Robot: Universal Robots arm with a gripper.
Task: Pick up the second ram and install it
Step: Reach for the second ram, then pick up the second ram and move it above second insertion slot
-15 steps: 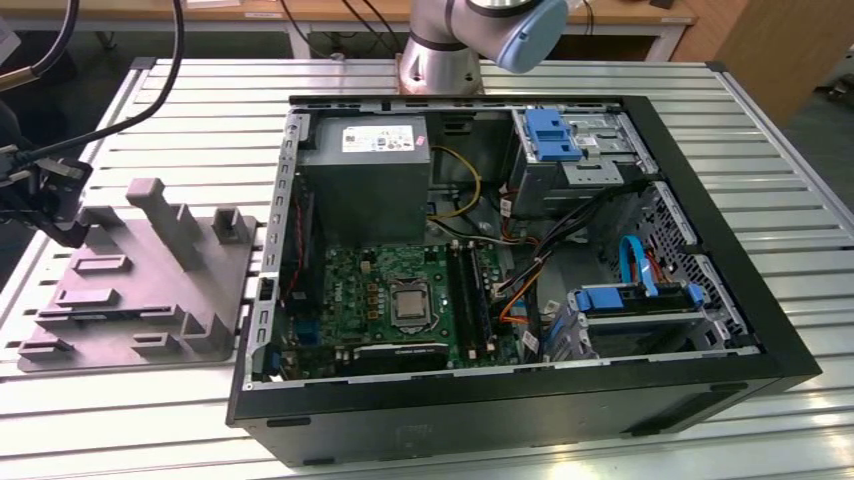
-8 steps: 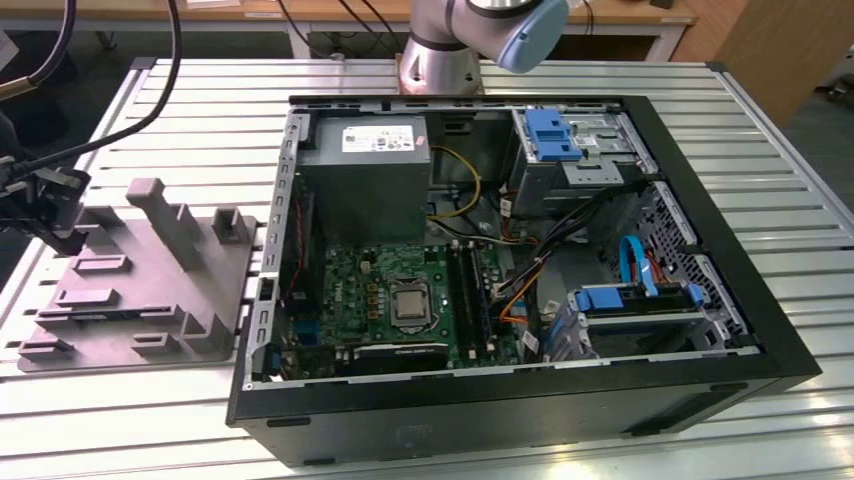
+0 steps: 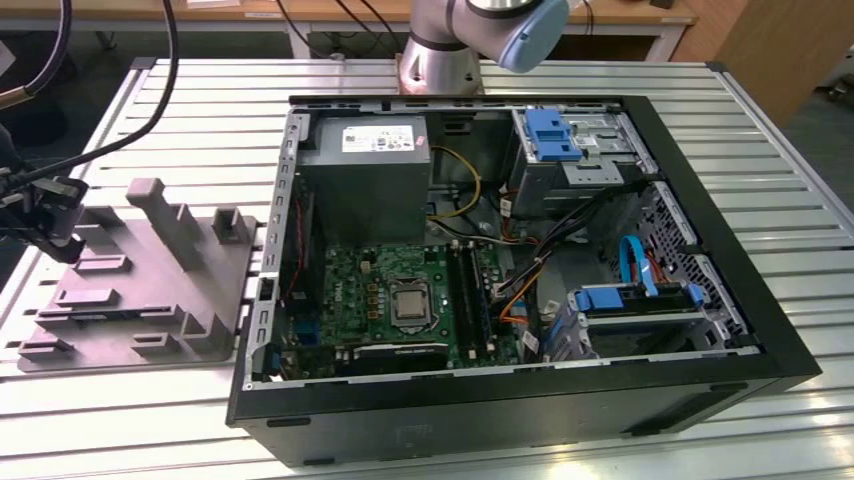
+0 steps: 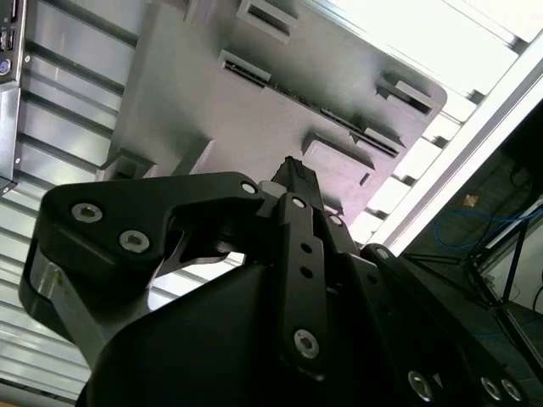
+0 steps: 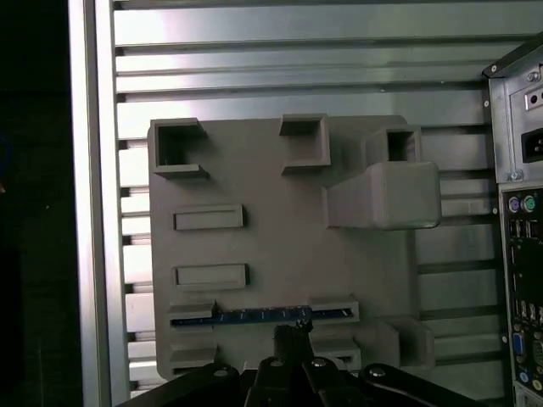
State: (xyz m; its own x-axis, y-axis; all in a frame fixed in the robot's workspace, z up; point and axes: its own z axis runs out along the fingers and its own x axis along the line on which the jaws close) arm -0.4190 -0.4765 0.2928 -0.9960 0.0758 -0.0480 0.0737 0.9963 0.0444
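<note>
We count one case [image 3: 534, 405], one power supply [image 3: 367, 170], one motherboard [image 3: 387, 300] and two blue drive brackets [image 3: 554, 135] [image 3: 627, 300]. We also count one grey fixture [image 3: 147, 270], one ram [image 5: 263, 315] and one gripper [image 5: 293, 329].

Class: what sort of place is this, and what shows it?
Probably a robotics lab bench: a robot arm on a slatted metal table, an open computer case, a grey parts fixture.

Premises are presenting as a robotics workshop: a ribbed aluminium-slat workbench [image 3: 134, 425] is carrying an opened black computer tower [image 3: 534, 402], a grey moulded fixture block [image 3: 147, 295] and a silver robot-arm base [image 3: 438, 62].
</note>
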